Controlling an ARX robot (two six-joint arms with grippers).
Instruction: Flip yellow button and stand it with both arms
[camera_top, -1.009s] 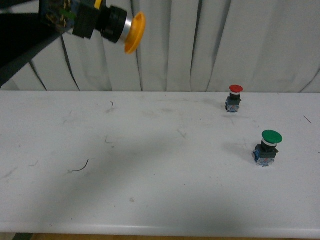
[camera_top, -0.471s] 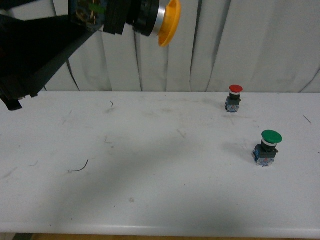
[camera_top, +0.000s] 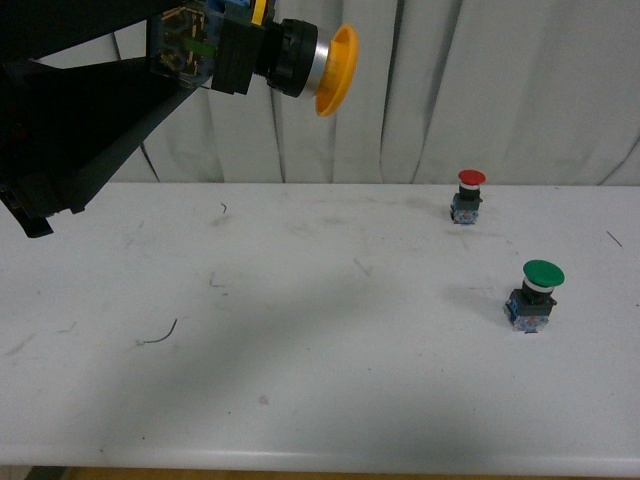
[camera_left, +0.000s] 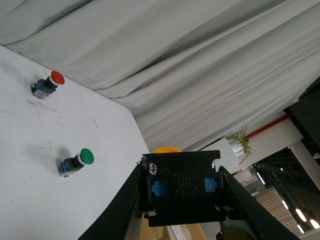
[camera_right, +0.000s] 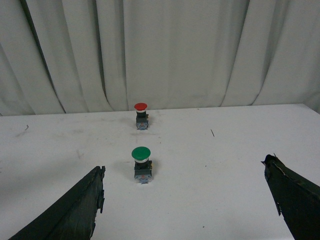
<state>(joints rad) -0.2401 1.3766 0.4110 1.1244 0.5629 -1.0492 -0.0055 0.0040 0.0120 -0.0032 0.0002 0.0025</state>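
The yellow button (camera_top: 300, 62) hangs high above the table at the upper left of the front view, lying sideways with its yellow-orange cap pointing right. My left gripper (camera_top: 215, 45) is shut on its blue-and-black contact block. In the left wrist view the block (camera_left: 182, 187) fills the space between the black fingers (camera_left: 122, 210), with the cap's rim just showing behind it. My right gripper (camera_right: 185, 187) is open and empty, high over the table in front of the green-capped button (camera_right: 141, 162). The right arm is out of the front view.
A red-capped button (camera_top: 468, 196) stands at the back right of the white table (camera_top: 320, 350). A green-capped button (camera_top: 536, 293) stands nearer on the right. Grey curtain hangs behind. Small scraps of wire (camera_top: 160, 335) lie on the left.
My left gripper has carried the yellow button to the right over the last second, then nearly stopped. The cap has turned to point more level to the right.
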